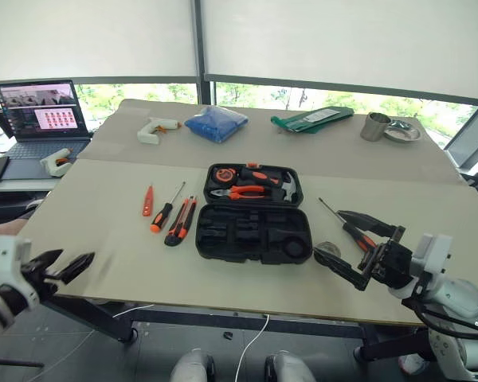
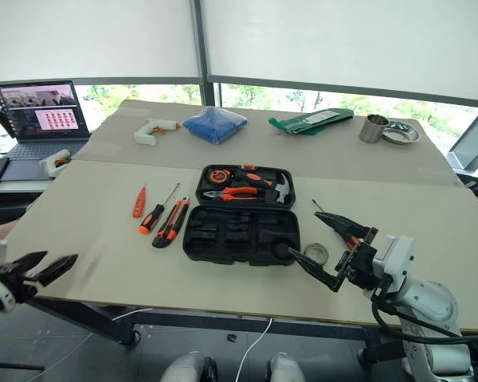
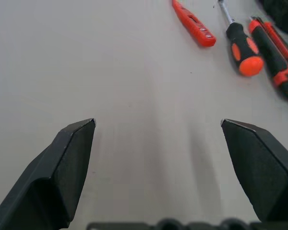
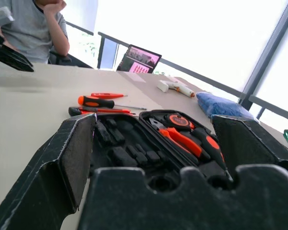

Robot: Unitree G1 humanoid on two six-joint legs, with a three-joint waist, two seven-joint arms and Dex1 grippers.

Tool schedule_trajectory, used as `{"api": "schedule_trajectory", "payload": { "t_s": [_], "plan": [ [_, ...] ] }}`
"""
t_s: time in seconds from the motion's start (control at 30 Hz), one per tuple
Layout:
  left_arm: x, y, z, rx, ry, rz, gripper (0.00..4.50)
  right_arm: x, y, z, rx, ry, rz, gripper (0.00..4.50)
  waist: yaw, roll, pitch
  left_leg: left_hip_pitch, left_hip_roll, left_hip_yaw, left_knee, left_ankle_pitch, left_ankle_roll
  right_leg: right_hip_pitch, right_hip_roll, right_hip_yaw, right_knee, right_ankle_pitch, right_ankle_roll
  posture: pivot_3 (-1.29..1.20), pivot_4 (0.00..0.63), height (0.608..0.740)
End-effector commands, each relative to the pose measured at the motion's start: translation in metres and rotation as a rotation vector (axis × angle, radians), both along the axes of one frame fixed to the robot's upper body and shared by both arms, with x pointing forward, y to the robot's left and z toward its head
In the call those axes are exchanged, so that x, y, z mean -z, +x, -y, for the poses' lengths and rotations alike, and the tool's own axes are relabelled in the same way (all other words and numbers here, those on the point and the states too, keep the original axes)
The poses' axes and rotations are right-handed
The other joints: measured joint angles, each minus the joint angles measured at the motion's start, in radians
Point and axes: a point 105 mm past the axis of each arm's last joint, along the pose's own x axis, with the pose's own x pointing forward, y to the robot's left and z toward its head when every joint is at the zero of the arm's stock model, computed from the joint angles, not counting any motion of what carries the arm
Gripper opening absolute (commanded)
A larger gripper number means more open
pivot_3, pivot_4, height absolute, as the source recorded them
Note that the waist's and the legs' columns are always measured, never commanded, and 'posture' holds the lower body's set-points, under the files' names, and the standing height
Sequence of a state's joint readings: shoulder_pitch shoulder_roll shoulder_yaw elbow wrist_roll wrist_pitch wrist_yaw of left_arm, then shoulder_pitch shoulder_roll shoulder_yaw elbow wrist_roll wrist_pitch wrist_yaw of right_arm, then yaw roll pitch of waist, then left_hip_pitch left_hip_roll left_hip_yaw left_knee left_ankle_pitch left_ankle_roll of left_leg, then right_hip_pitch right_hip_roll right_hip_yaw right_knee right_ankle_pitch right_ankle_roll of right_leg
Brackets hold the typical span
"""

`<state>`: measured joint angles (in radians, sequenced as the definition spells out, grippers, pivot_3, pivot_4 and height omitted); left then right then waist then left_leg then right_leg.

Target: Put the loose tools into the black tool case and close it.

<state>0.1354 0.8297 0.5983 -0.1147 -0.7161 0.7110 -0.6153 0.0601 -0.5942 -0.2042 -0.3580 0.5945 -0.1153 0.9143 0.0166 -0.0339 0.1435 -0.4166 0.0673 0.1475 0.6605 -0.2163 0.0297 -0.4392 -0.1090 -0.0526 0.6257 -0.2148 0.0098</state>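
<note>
A long table (image 1: 103, 215) covered in beige paper stands before a wall of windows with the blinds half down; a laptop (image 1: 41, 111) sits at its far left corner. The black tool case (image 1: 253, 213) lies open near the middle of the table, its far half already holding pliers, a hammer and a tape measure, its near half showing empty moulded slots.

Three loose tools lie side by side just left of the case, at about nine o'clock from it: a slim orange tester (image 1: 147, 200), a screwdriver (image 1: 166, 209) and a utility knife (image 1: 181, 220). Their long axes run roughly from twelve to six o'clock, handles toward the robot. Another screwdriver (image 1: 344, 224) and a dark tape roll (image 2: 315, 254) lie on the case's right, at about three to four o'clock from it.

The left gripper (image 1: 64, 269) hovers at the near left edge, fingers spread wide, empty; the trio lies at about one o'clock from it. The right gripper (image 2: 328, 250) is also spread and empty, right above the tape roll and near the right-hand screwdriver.

Each arm looks best placed for the tools on its own side. Nothing loose is packed yet.
</note>
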Motion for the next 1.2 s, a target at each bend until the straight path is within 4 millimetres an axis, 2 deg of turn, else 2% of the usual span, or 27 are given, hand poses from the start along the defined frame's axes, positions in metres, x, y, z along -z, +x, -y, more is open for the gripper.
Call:
{"api": "schedule_trajectory", "payload": {
  "t_s": [0.03,0.23,0.33,0.37,0.73,0.93,1.2],
  "plan": [
    [-0.013,0.013,0.020,0.031,0.006,-0.058,4.50,-0.014,-0.001,-0.004,-0.029,0.021,0.034,4.45,-0.003,0.000,0.000,0.000,0.000,0.000,0.000,0.000,0.000,0.000,0.000,0.000,0.000,0.000,0.000,0.00,0.150,0.739],
    [-0.024,0.048,0.049,0.028,0.014,-0.098,4.50,-0.007,0.003,-0.006,-0.035,0.016,0.003,4.45,-0.006,-0.001,0.000,0.000,-0.001,0.000,0.000,0.001,0.000,0.004,0.003,0.001,0.001,0.001,-0.001,0.00,0.150,0.739],
    [-0.022,0.065,0.064,0.043,0.034,-0.097,3.75,-0.004,0.002,-0.009,-0.040,0.011,-0.006,4.50,-0.008,-0.001,0.000,0.000,-0.001,0.000,0.000,0.002,0.003,0.005,0.005,0.002,0.002,0.006,0.002,0.00,0.150,0.739],
    [-0.020,0.071,0.068,0.045,0.054,-0.092,3.29,-0.003,0.002,-0.010,-0.043,0.010,-0.009,4.50,-0.008,-0.001,0.000,0.000,-0.002,0.000,0.000,0.002,0.003,0.005,0.005,0.002,0.002,0.006,0.002,0.00,0.150,0.739],
    [0.000,0.111,0.093,0.034,0.080,-0.137,3.29,-0.001,0.000,-0.014,-0.053,-0.003,-0.020,4.50,-0.006,-0.002,0.001,0.000,-0.002,0.000,0.000,0.004,0.005,0.005,0.008,0.004,0.002,0.006,0.002,0.00,0.150,0.739],
    [0.016,0.116,0.104,0.059,0.079,-0.176,3.29,-0.003,-0.001,-0.014,-0.047,-0.006,-0.018,4.50,-0.007,-0.002,0.001,0.001,-0.002,-0.001,0.000,0.006,0.008,0.006,0.007,0.004,0.002,0.006,0.001,0.00,0.150,0.739],
    [0.017,0.117,0.103,0.050,0.068,-0.181,3.29,-0.003,-0.001,-0.014,-0.044,-0.007,-0.015,4.50,-0.006,-0.002,0.001,0.001,-0.002,-0.001,0.001,0.006,0.008,0.006,0.007,0.004,0.003,0.006,0.001,0.00,0.150,0.739]
  ]
}}
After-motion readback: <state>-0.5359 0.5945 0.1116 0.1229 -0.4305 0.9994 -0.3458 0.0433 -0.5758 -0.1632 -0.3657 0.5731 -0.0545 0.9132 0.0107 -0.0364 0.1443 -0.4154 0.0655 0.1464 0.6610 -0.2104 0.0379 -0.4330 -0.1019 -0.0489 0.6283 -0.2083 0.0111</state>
